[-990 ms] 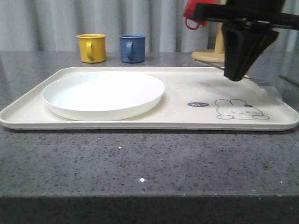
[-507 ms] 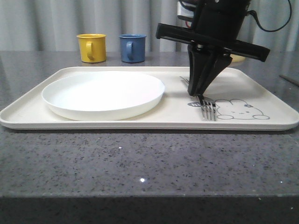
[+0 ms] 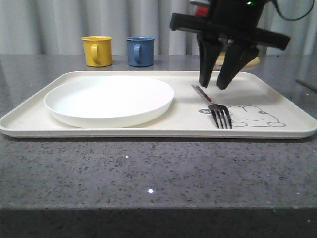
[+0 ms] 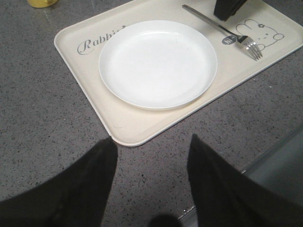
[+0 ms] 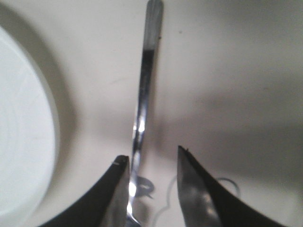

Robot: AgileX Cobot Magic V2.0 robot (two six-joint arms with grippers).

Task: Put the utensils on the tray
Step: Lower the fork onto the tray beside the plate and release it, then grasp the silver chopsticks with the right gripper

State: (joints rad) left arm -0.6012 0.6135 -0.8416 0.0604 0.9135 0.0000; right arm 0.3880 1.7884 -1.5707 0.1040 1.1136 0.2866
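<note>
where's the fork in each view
Front view: the fork lies on the tray, right of the plate, tines toward the camera, below the open right gripper.
Left wrist view: fork at upper right, beside the plate.
Right wrist view: its handle runs up the middle, between the fingers.
Shared landmark: the "hi" bubble, touching the fork's neck.

in the right wrist view the fork (image 5: pixel 144 94) runs off the picture's edge between the jaws — its tines are cut off, and the plate (image 5: pixel 21 137) shows as a partial arc. in the left wrist view the yellow mug (image 4: pixel 41 2) is clipped to a sliver — the tray (image 4: pixel 85 80) script reads "rabbi", the rest hidden under the plate.
</note>
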